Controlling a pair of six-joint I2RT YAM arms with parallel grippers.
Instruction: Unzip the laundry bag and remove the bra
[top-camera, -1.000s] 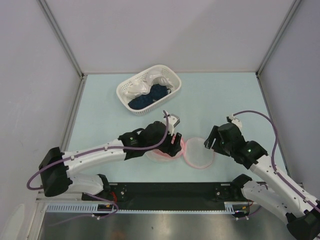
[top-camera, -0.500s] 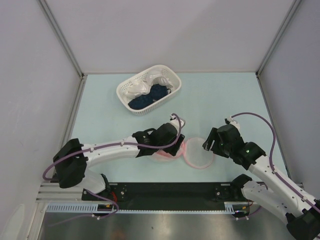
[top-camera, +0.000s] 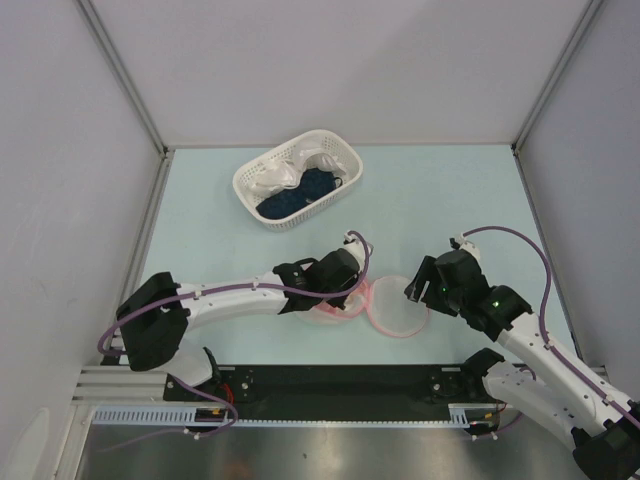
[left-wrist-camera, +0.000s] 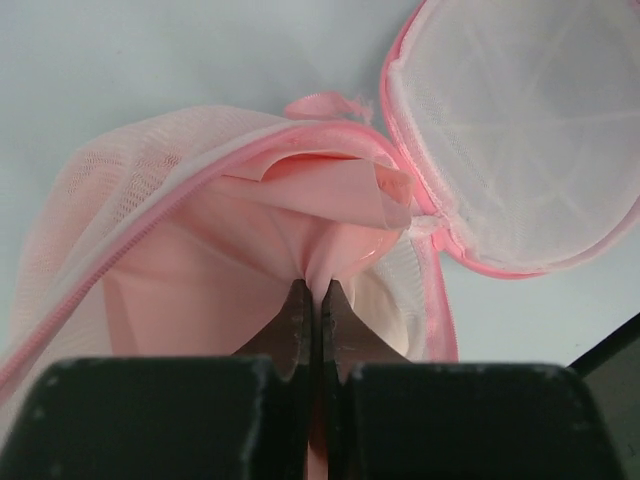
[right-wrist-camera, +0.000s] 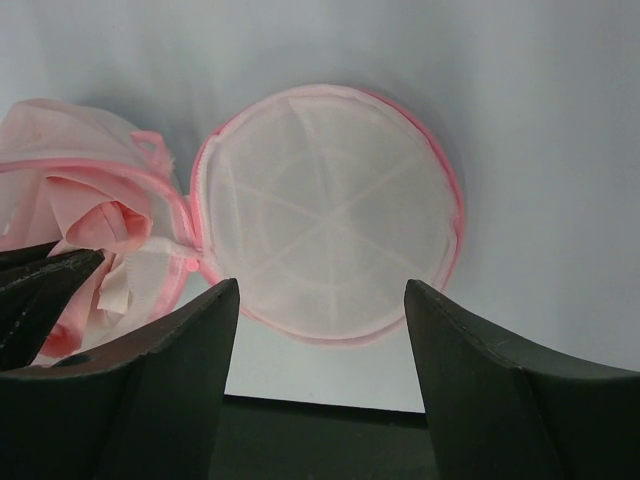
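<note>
Close to the near edge of the table (top-camera: 450, 190), the laundry bag (top-camera: 395, 305) lies unzipped, its two round mesh halves folded apart. So the zip looks done. The right-hand half is empty and flat; the left-hand half holds the bra (left-wrist-camera: 320, 215), not yet out.

The left gripper (left-wrist-camera: 320, 300) is pressed together, pinching a fold of that pink fabric inside the pouch. The right gripper (top-camera: 418, 283) hangs spread just beside the empty half, holding nothing.

What's left, I'd say, is drawing the garment up and clear of the mesh without dragging the pouch along.

The black rail (top-camera: 340, 385) runs close in front of the bag, so little room that way. Bare table opens beyond and to the right. Farther off on the left, the white basket (top-camera: 243, 178) holds cloths, with walls on all sides.
</note>
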